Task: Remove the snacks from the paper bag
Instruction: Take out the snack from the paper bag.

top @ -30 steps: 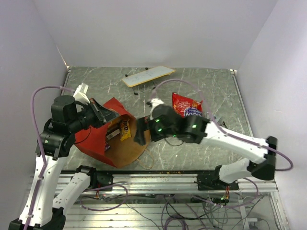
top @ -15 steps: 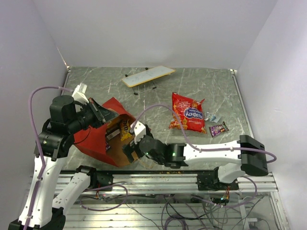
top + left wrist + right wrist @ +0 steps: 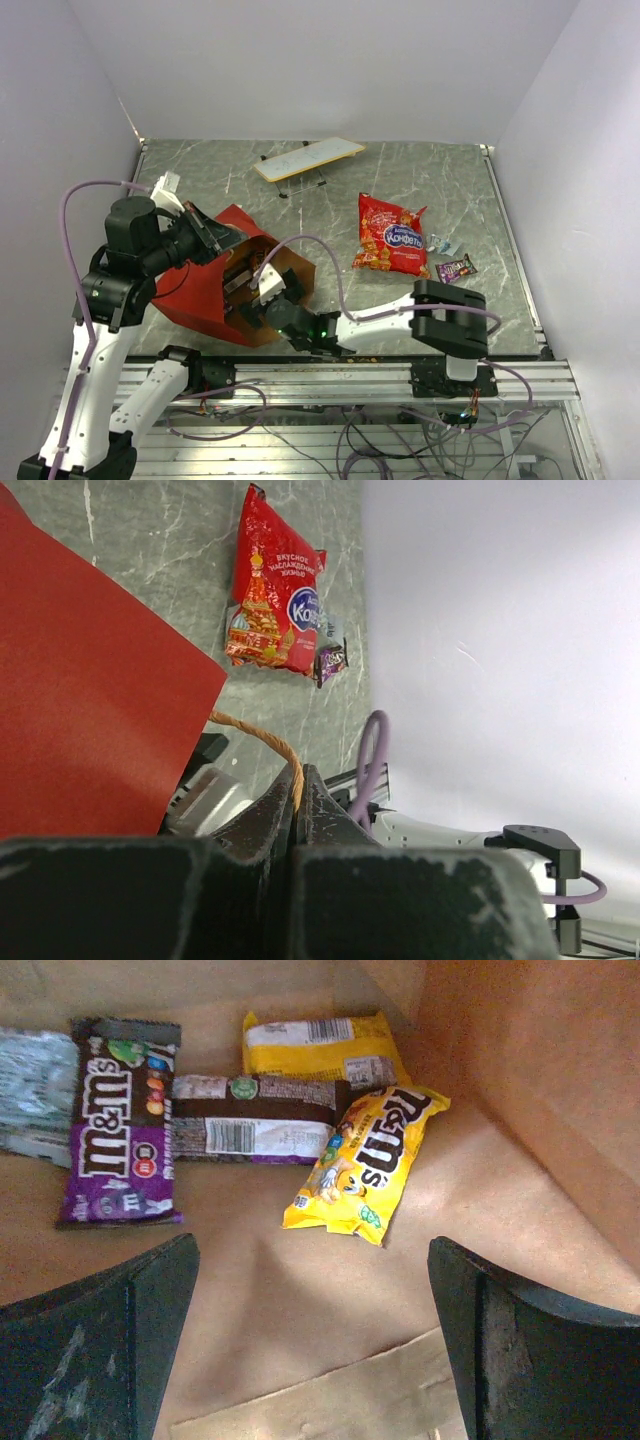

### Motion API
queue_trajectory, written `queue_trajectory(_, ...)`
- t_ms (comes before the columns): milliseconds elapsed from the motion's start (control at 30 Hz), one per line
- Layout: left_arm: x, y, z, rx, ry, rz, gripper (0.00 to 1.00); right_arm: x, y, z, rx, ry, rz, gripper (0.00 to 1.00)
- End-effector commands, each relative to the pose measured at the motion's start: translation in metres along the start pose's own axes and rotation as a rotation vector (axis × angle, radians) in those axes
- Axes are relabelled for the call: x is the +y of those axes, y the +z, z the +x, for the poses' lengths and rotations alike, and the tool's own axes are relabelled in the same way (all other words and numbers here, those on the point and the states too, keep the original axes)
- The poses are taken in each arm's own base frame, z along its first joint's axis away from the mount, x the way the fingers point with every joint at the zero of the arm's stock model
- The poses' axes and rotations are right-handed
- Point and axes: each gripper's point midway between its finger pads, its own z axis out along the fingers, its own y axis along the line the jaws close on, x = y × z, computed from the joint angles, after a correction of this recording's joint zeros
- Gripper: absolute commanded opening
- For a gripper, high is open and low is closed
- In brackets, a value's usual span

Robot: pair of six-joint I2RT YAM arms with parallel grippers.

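Your left pincer [image 3: 297, 805] clamps the string handle [image 3: 262, 736], propping the paper bag [image 3: 195, 295] open; your right pincer [image 3: 315, 1300], spread wide and empty inside it, has the yellow M&M's packet [image 3: 365, 1165] just ahead.

Your paper bag [image 3: 198, 296]: red outside, plain brown kraft inside. Within it you have a yellow packet [image 3: 365, 1160], a brown-and-purple packet [image 3: 125, 1125] and a silver packet [image 3: 35, 1095]. Beyond it: red chip bag [image 3: 391, 235] with blue oval logo; grey, white-veined table [image 3: 450, 180].
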Motion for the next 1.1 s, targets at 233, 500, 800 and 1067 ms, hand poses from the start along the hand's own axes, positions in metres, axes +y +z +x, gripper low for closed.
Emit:
queue_trajectory(233,-0.010,-0.036,0.002,-0.061,0.092,-0.007,0.07,-0.004,0.047,-0.009,-0.138,-0.088,0.034,0.93)
queue_trajectory(500,-0.012,-0.042,0.002,-0.054,0.124,-0.015,0.07,-0.012,0.068,0.022,-0.068,-0.144,0.016,0.81)
queue_trajectory(800,0.001,-0.031,0.009,-0.020,0.106,-0.028,0.07,-0.024,0.051,0.048,0.018,-0.114,0.049,0.83)
queue_trajectory(1067,0.004,-0.017,0.005,-0.002,0.107,-0.037,0.07,-0.035,0.023,0.070,0.110,-0.093,0.019,0.86)
